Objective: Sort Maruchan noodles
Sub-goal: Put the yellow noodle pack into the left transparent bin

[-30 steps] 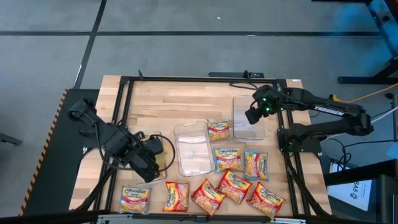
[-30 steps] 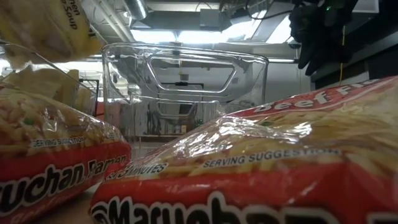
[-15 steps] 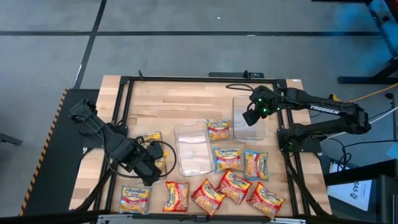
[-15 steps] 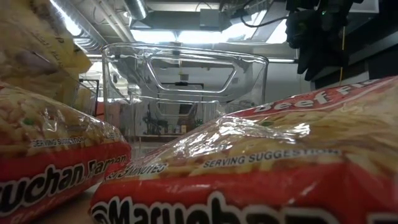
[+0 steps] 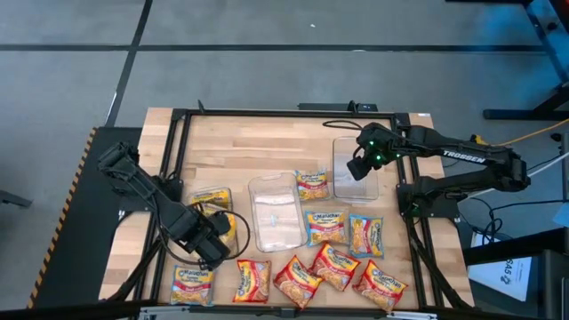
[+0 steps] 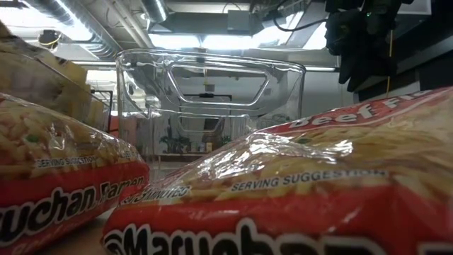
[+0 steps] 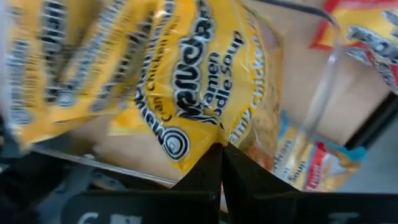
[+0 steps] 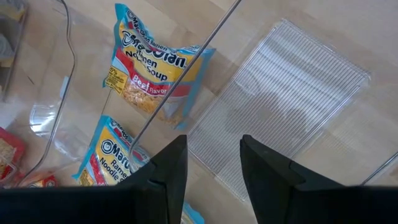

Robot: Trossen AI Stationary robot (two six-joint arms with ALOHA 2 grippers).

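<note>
Yellow packets (image 5: 212, 197) fill left tray (image 5: 229, 233); left jaws clenched, right jaws released over empty tray (image 5: 356, 169).

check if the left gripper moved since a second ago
Yes. The left gripper slid toward the table's near edge, away from the clear tray.

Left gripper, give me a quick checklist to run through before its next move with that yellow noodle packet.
1. Left gripper shut on the yellow packet: ok, fingers pinch its edge.
2. Packet lifted off the table: cannot tell.
3. Left clear tray beneath the gripper, already holding yellow packets: ok.
4. Right gripper out of the way: ok, it hovers open over the right clear tray, far across the table.
5. Right tray empty: ok in the right wrist view.
6. Loose packets left to sort, such as the red one at the near edge: not ok, several remain.
</note>
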